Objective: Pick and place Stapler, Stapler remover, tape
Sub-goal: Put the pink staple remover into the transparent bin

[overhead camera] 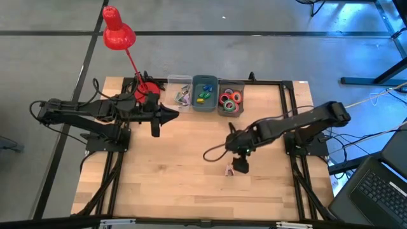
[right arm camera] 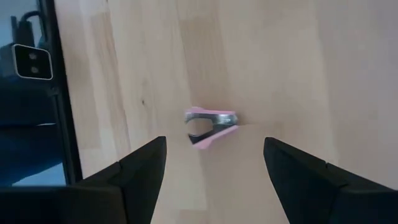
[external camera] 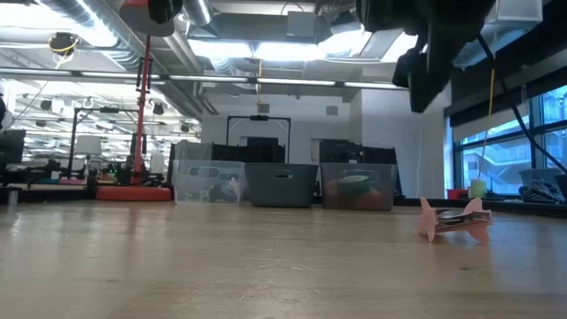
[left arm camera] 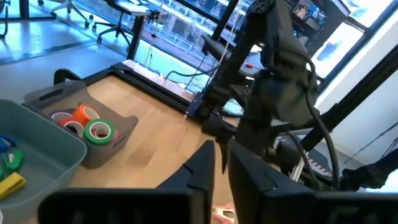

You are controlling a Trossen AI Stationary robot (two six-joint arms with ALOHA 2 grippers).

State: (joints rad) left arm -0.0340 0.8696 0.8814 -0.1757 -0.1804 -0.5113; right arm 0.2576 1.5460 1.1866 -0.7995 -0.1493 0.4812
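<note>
The right hand (right arm camera: 214, 168) hangs above the pink staple remover (right arm camera: 210, 126), fingers wide apart and holding nothing. The remover lies alone on the counter (overhead camera: 178, 165), well apart from the three bins, one of which holds the tape rolls (overhead camera: 230, 98). It is small and low; descending off-centre could nudge it aside or tip it. The left hand (left arm camera: 219, 165), fingers nearly together and empty, waits near the bins

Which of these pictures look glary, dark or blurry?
Low view: bright ceiling lights glare, and the arm overhead is a dark silhouette. Right wrist view: the pink staple remover is soft, the fingers blurred. High view: even light on the table.
</note>
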